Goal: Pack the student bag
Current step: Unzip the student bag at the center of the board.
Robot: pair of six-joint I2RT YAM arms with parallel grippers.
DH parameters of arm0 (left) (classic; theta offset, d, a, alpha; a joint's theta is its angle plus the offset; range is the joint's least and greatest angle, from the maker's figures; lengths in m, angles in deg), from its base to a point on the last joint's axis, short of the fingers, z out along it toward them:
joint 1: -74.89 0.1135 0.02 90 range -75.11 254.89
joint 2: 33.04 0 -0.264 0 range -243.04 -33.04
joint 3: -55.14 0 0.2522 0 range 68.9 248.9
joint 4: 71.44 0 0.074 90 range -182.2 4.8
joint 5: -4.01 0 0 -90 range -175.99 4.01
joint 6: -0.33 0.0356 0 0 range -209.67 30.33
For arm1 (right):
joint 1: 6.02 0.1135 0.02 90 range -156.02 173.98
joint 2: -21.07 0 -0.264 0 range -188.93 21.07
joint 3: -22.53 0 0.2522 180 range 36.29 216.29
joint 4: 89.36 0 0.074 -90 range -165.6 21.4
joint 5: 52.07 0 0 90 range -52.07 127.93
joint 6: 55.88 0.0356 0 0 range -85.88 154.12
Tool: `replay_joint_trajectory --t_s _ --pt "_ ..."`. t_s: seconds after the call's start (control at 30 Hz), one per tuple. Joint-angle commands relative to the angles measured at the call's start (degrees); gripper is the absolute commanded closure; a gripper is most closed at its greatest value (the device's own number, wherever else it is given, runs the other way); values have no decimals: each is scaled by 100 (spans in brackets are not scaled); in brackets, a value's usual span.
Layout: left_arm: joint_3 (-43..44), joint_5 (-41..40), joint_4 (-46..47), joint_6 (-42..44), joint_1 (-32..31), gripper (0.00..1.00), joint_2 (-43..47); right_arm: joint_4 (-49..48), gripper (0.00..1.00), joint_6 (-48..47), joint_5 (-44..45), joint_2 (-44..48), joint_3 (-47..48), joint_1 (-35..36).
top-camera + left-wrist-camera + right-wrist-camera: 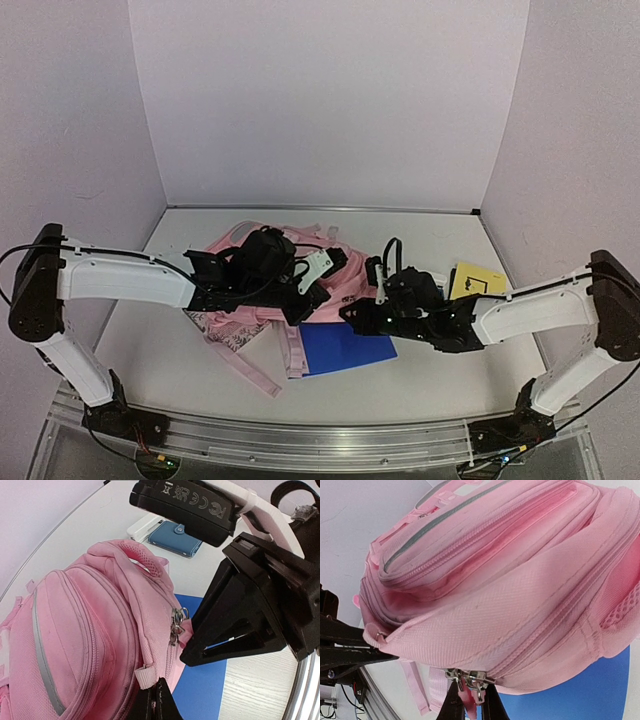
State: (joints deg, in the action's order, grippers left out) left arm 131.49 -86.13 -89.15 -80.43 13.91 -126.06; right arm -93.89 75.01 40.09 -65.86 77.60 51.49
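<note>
My right fingers (pixel 470 706) are pinched on the zip pull (pixel 176 624) at the bag's near corner. My left fingers (pixel 157 704) look clamped on the bag (pixel 510 580) edge just below a small fabric tab, though only their tips show. The bag lies on its side mid-tabletop (pixel 180 350), partly over the folder (pixel 345 350), and its main zip looks closed.

The pull is thin, so I think it could slip out if I drag at an angle to the track. Two sliders sit together there, so I might tow both or jam them.

The fabric is soft. If my left hold is shallow, the whole bag may slide after the pull instead of the zip opening, and it could take the folder along. My two wrists are crowded close together, so a careless sweep could knock one into the other.

Beyond the bag lies a wallet (pixel 175 536), and off to my right a yellow booklet (pixel 478 280). A shoved bag could push the wallet farther out of reach.
</note>
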Motion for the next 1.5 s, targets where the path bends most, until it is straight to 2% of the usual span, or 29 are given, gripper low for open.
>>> replay_joint_trajectory --t_s 0.0,0.23,0.5,0.67,0.83,0.97,1.07,1.17,1.3,1.47 --pt "-272 -637 -606 90 69 100 720 405 100 -48 486 167 132 -536" --pt "-567 -1203 -1180 -51 69 100 1206 449 100 -233 -3 -256 363 -899" --pt "-1119 -1650 -1311 -363 85 100 1925 449 100 -444 -556 -756 622 -1138" --pt "-1197 -1796 -1648 -479 158 100 2151 467 100 -679 -846 -844 728 -1144" --pt "-1028 -1532 -1807 -559 204 99 2282 481 100 -1019 -1713 -935 875 -1136" --pt "-527 -842 -1836 -672 210 84 2099 476 100 -1112 -2110 -944 940 -1114" --pt "-144 -345 -1744 -744 215 65 1853 476 100 -1127 -2240 -883 941 -1100" --pt "249 74 -1607 -774 219 51 1570 476 100 -1127 -2289 -798 918 -1076" --pt "612 455 -1454 -725 219 40 1068 466 100 -1112 -2239 -680 848 -1065" --pt "1045 504 -1429 -789 245 35 349 432 100 -1077 -2185 -495 773 -1066"
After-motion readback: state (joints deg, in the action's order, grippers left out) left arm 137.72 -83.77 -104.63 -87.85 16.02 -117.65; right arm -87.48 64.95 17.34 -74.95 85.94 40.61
